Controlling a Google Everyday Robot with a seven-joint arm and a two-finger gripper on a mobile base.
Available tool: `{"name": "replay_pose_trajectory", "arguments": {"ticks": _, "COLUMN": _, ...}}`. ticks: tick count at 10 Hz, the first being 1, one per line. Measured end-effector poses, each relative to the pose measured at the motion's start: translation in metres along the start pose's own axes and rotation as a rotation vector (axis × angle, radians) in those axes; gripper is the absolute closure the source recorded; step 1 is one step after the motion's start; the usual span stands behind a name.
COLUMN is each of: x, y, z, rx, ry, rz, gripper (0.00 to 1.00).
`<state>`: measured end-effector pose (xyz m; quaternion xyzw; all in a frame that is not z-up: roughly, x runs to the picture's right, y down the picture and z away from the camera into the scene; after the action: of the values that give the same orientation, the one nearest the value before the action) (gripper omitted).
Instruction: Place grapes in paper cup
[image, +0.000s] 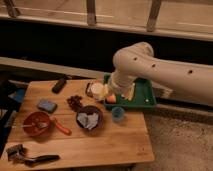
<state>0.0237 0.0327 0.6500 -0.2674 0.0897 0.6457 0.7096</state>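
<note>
The grapes (75, 102), a small dark reddish bunch, lie on the wooden table (125, 145) left of centre with nothing touching them. Just to their right, at the table's back edge, stands the pale paper cup (96, 90). My white arm reaches in from the right and bends down. Its gripper (109, 93) hangs high at the left end of the green tray (144, 97), right beside the cup and to the right of the grapes. The wrist covers most of the gripper, and I see nothing held in it.
An orange fruit (111, 99) and a yellowish item (131, 91) lie in the tray. A dark purple bowl (90, 118) holding crumpled white material, a blue cup (118, 114), a blue sponge (47, 105), a red bowl (36, 123), a red spoon (62, 127), a black remote (60, 84) and a black brush (30, 156) share the table.
</note>
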Motion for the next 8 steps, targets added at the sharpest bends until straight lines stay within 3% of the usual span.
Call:
{"name": "replay_pose_trajectory", "arguments": {"ticks": 1, "x": -0.0027, "y": 0.0281, "z": 0.0037, "rx": -0.018, "ry": 0.008, "rz": -0.051, "gripper": 0.25}}
{"name": "replay_pose_trajectory", "arguments": {"ticks": 2, "x": -0.0024, "y": 0.0321, "z": 0.0037, "rx": -0.022, "ry": 0.011, "rz": -0.057, "gripper": 0.25}}
{"name": "replay_pose_trajectory", "arguments": {"ticks": 8, "x": -0.0032, "y": 0.0298, "z": 0.0048, "rx": -0.015, "ry": 0.011, "rz": -0.06, "gripper": 0.25}}
